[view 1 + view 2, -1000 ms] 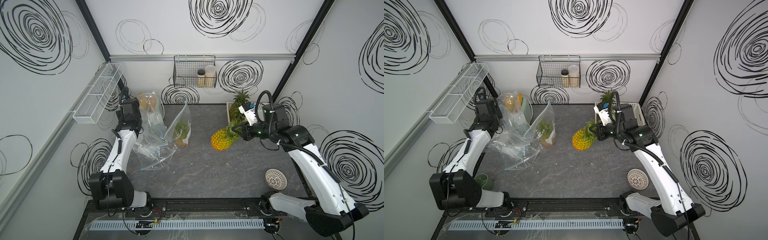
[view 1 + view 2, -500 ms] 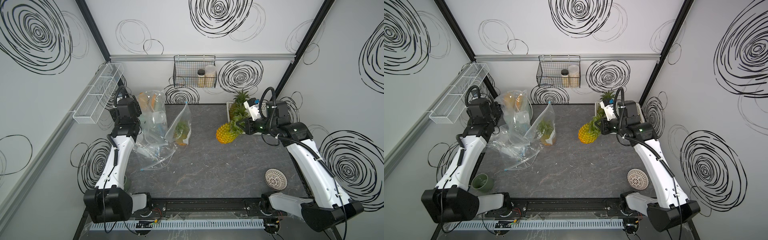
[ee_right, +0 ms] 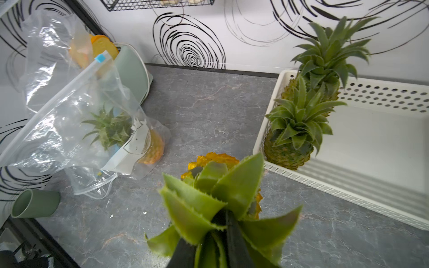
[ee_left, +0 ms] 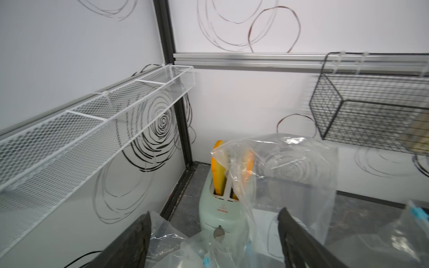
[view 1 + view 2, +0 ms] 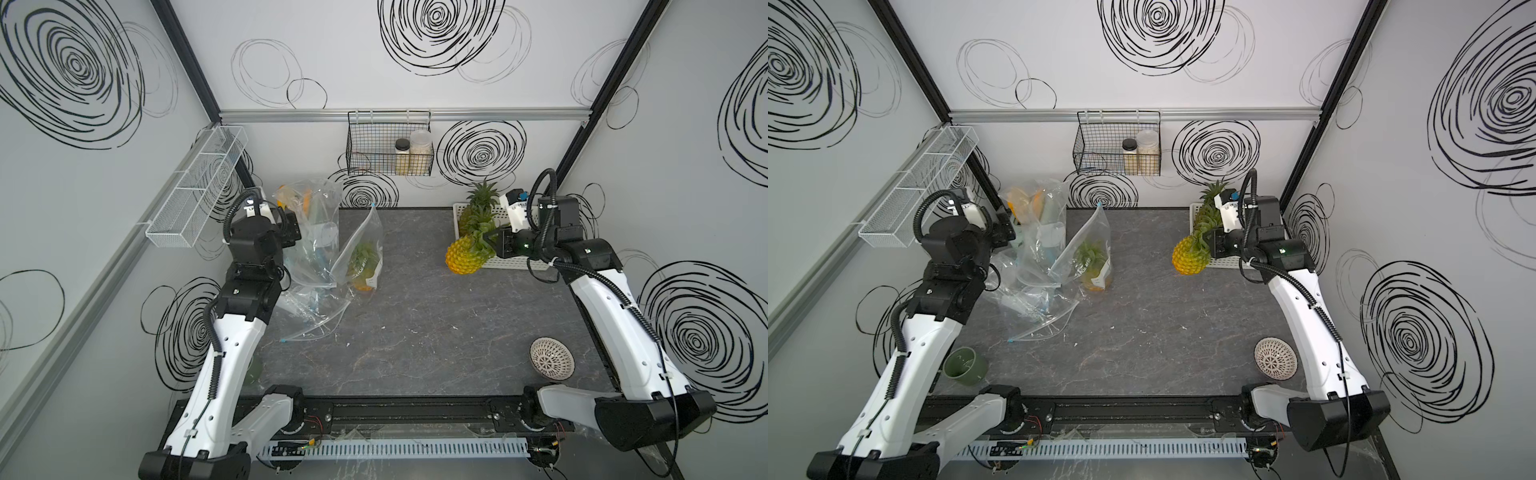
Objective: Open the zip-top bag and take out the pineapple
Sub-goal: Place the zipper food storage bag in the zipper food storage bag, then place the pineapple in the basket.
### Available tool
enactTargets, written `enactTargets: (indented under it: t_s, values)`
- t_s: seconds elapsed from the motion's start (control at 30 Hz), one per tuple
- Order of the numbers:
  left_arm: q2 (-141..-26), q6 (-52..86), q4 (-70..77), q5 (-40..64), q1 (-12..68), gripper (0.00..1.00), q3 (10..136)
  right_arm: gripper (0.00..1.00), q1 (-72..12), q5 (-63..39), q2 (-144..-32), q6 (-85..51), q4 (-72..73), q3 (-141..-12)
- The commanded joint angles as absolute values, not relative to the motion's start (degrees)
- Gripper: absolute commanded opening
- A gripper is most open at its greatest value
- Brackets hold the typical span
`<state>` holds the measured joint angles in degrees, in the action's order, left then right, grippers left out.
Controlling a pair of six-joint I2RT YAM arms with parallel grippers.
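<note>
Holding pineapple (image 5: 463,257) by its leafy crown, right gripper (image 5: 491,240) clamped, fruit hanging just beside white tray (image 5: 511,264) | left gripper (image 4: 214,212) spread wide, empty, well apart from tray | risk: leaves slip, fruit drops or clips tray rim | writing: zip-top bag (image 3: 69,120) label, toaster (image 4: 220,208) logo unreadable

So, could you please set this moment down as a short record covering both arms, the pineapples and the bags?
right jaws: shut on the leafy crown of the yellow pineapple, beside the white tray
left jaws: open, empty, facing the toaster
tray contents: front pineapple, back pineapple, both upright
zip-top bag: standing, bagged pineapple inside
loose bags: heaped by the left arm
other items: green cup, white strainer
</note>
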<state>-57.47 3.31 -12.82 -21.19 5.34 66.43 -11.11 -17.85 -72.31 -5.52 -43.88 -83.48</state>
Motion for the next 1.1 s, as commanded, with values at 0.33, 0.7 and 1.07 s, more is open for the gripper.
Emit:
enactTargets:
  t_s: [0.33, 0.7, 1.07]
  values:
    - [-51.86, 2.64, -6.37, -10.90, 10.81, 0.89, 56.74, 0.00, -6.19, -5.17, -75.98, -1.70, -43.51, -94.51]
    - [-49.27, 2.15, -1.37, -6.38, 10.76, 0.88, 50.38, 0.00, -0.75, 2.56, -79.71, -0.73, -43.28, -97.42]
    - [-48.77, 3.90, 0.90, -4.40, 10.90, 0.89, 47.17, 0.00, 1.71, 9.36, -87.37, -0.60, -43.53, -103.07]
